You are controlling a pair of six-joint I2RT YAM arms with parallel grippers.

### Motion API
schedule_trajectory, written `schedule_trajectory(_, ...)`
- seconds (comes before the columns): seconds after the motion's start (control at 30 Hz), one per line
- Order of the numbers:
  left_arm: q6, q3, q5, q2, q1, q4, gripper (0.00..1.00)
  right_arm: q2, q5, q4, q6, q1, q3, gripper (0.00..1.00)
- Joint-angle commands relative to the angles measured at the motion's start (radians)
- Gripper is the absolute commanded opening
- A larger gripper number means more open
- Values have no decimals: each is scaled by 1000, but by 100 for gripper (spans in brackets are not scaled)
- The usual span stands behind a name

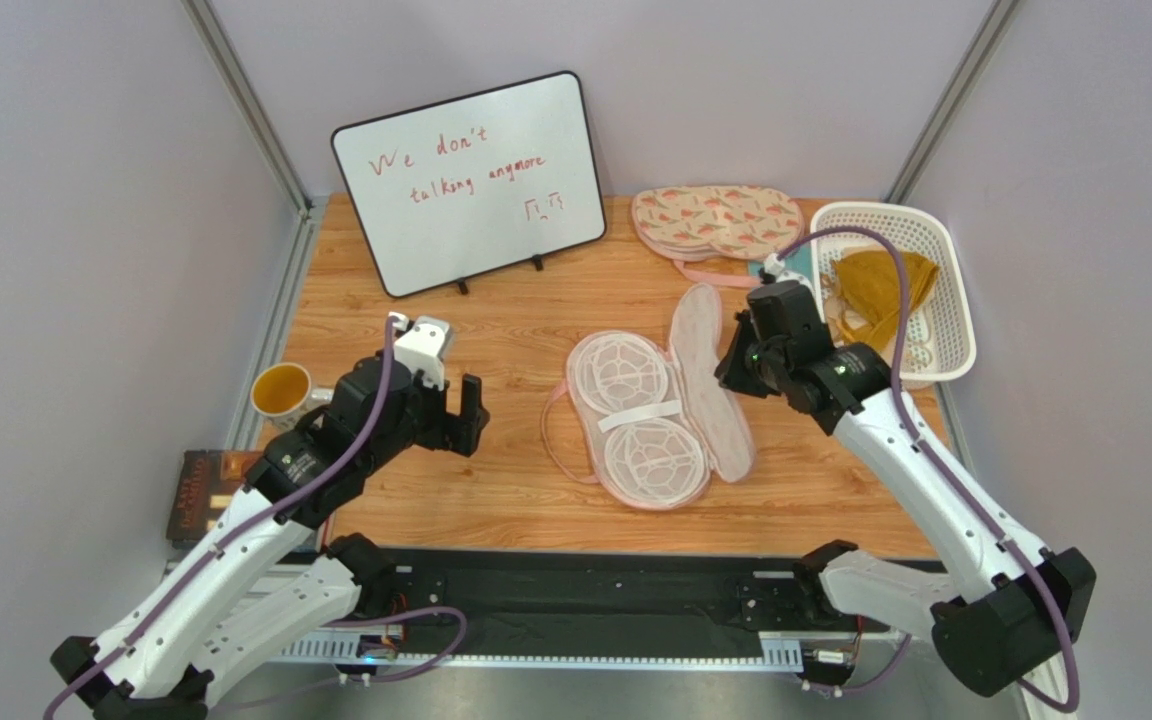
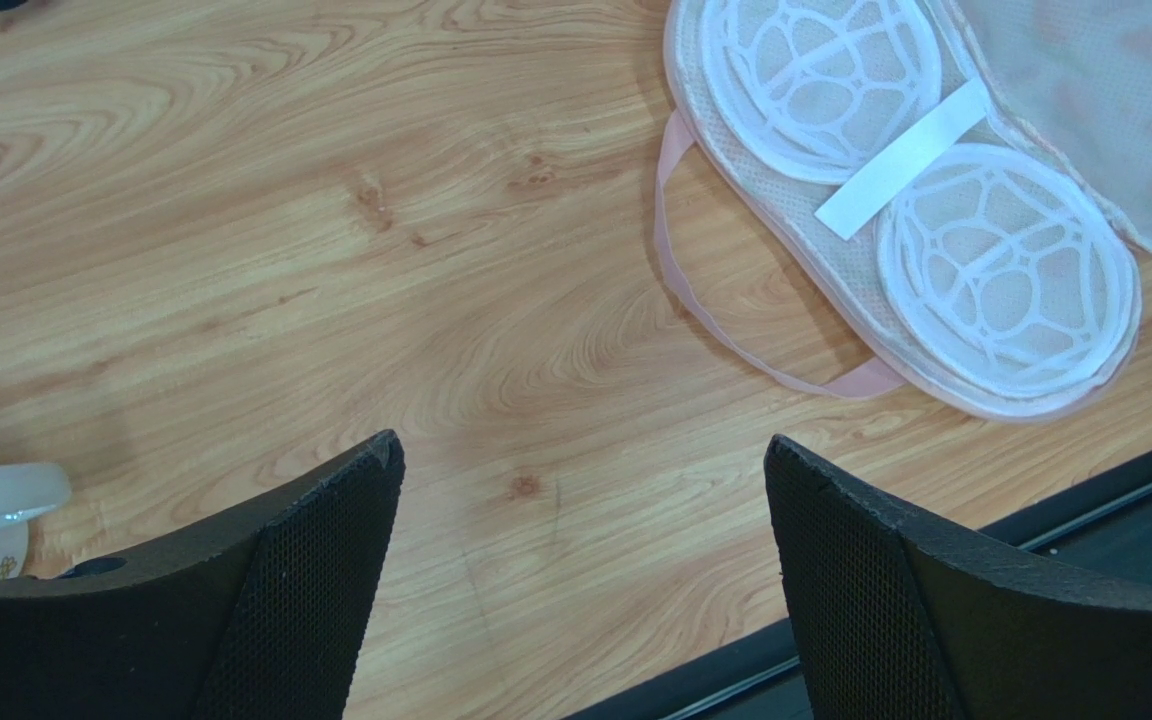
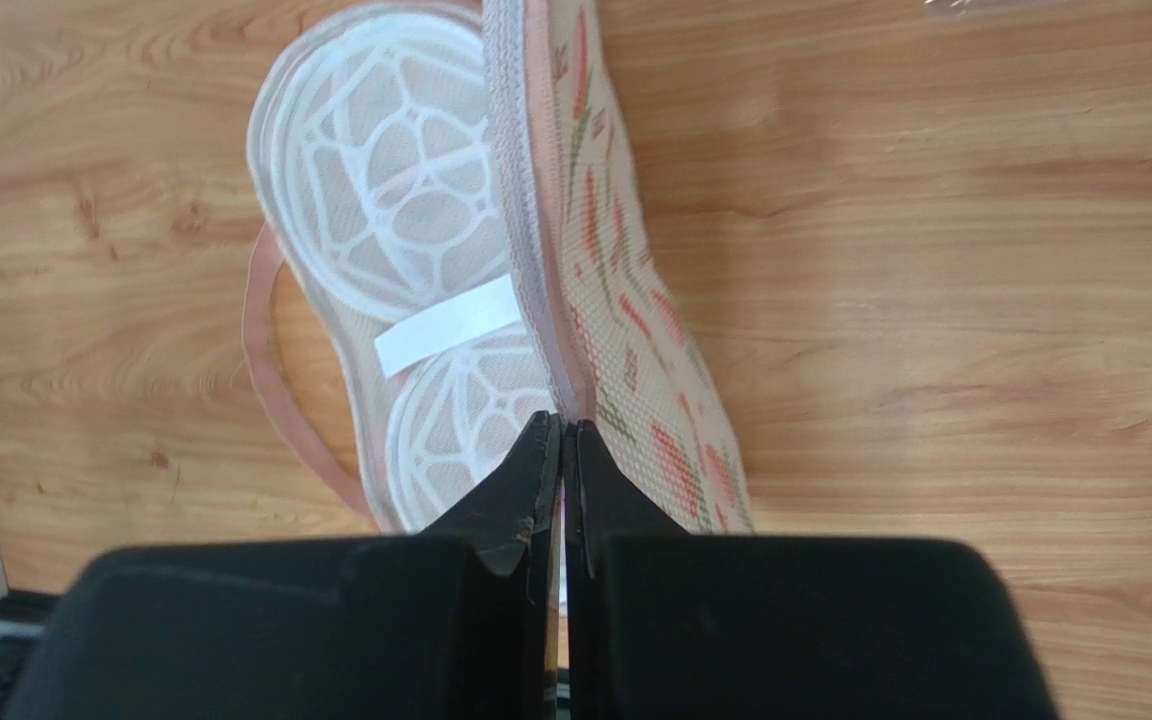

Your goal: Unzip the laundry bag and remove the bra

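Laundry bag (image 1: 642, 423): one, unzipped, flap folded aside, at right gripper (image 3: 560, 428) tips, jaws pressed together at its zipper edge | second printed bag (image 1: 714, 221): one, closed, beyond | bra (image 1: 880, 285): one, in basket (image 1: 955, 323) to that gripper's right | left gripper (image 2: 582, 458): spread wide, bag ahead-right

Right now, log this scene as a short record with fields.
bag: unzipped, flap opened toward the right
bra: in the basket, outside the bag
left gripper: open, over the table, left of the bag
right gripper: shut at the flap's zipper edge; grip unclear
second bag: closed, at the back
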Motion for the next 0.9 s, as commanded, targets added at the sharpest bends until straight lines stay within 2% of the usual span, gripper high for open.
schedule_trajectory(0.0,-1,3,-10,-16,4,6,95,30,89,-1,66,119,66,0)
schedule_trajectory(0.43,-2,2,-13,-19,4,4,95,278,153,77,123,371,150,0)
schedule_trajectory(0.63,-2,2,-13,-19,4,4,96,410,166,91,131,446,219,0)
schedule_trajectory(0.87,-4,2,-13,-16,4,4,96,490,164,88,125,501,256,0)
